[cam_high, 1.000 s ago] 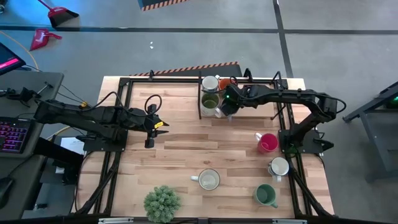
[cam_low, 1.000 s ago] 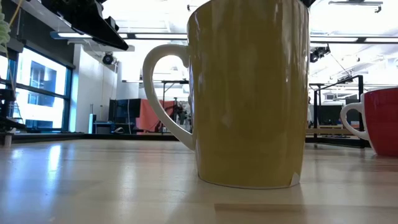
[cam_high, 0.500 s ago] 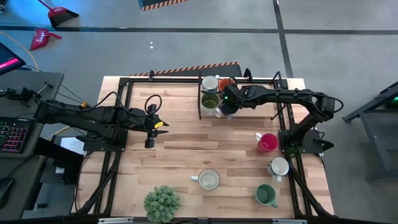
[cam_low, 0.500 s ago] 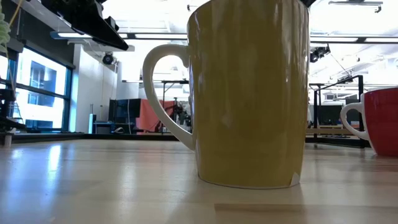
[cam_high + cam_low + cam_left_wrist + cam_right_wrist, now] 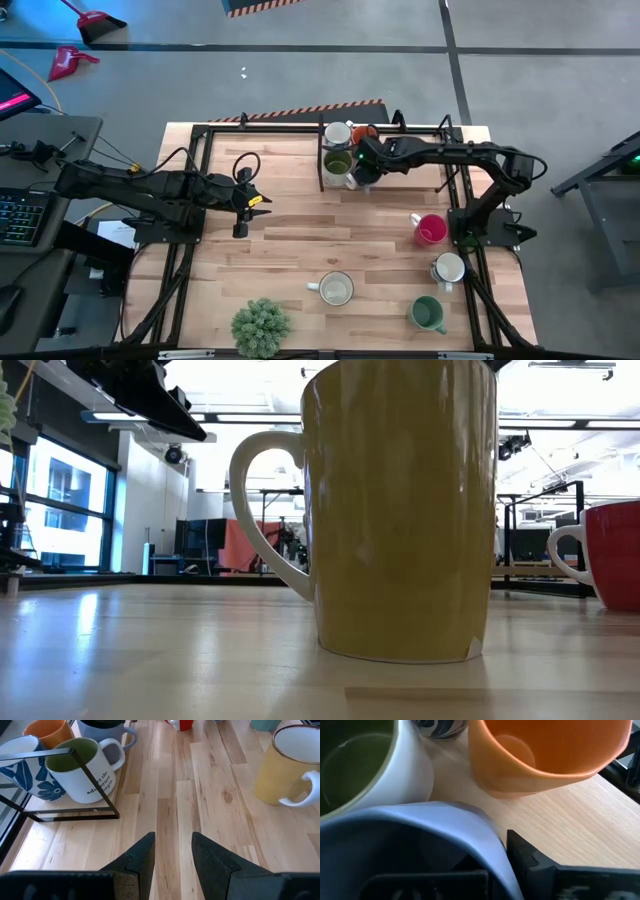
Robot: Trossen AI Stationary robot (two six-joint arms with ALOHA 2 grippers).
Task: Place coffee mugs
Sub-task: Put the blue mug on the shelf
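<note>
pinching the rim of the blue-grey mug, one finger outside the wall and one inside, the right gripper is holding it at the table's far edge, just beside the orange mug and the green-lined white mug, probably to seat it in that cluster by the black frame. fingers apart around nothing, the left gripper is waiting mid-table. the cream mug, magenta mug, white mug and dark green mug are standing well apart, not yet gathered.

Eight coffee mugs on the counter: four clustered in the wire rack, four loose on the near side of that rack. One potted plant. Two robot arms.
</note>
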